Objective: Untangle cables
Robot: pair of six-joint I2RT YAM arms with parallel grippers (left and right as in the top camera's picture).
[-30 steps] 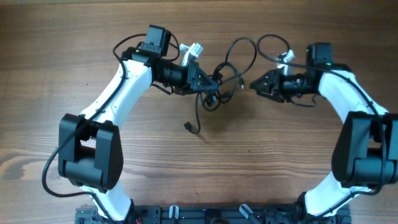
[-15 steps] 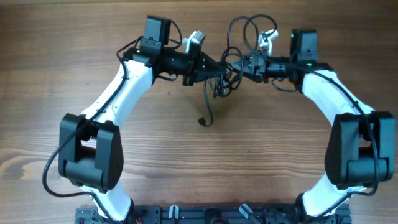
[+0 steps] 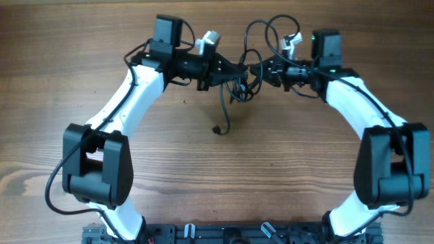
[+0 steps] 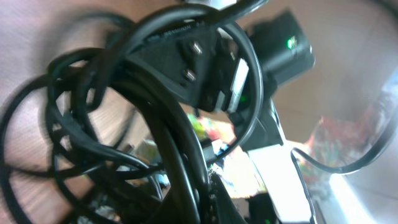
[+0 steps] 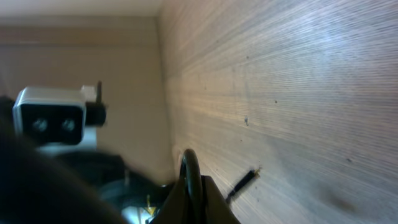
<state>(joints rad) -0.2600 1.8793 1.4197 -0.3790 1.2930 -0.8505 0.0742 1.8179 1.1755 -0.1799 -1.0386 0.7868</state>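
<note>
Cables: you see thin black cords (image 3: 239, 85) bunched in a tight knot of loops, far from the robot base, between the two grippers.
Loops: two wider loops (image 3: 270, 32) stand out from the knot toward the far edge of the table (image 3: 305, 169).
Loose strand: one strand leaves the knot toward the near side and ends in a small plug (image 3: 216, 129), which is alone on the wood.
Close view: in the left wrist view the cords (image 4: 180, 143) fill the picture, crossing over each other many times; it is blurred, so you cannot follow a single strand.
Height: the knot hangs above the wood.
Left arm: it (image 3: 135, 95) reaches forward and bends inward, with the wrist pointing to the right.
Left gripper: its (image 3: 234, 70) fingers are pressed together on the left side of the knot.
Right arm: it (image 3: 359, 102) mirrors the left one, with the wrist pointing to the left.
Right gripper: its (image 3: 263, 70) fingers are closed on a cord at the right side of the knot; in the right wrist view a thin dark loop (image 5: 190, 171) rises from the closed tips.
Gap: the two tips face each other, near, with only the knot between.
</note>
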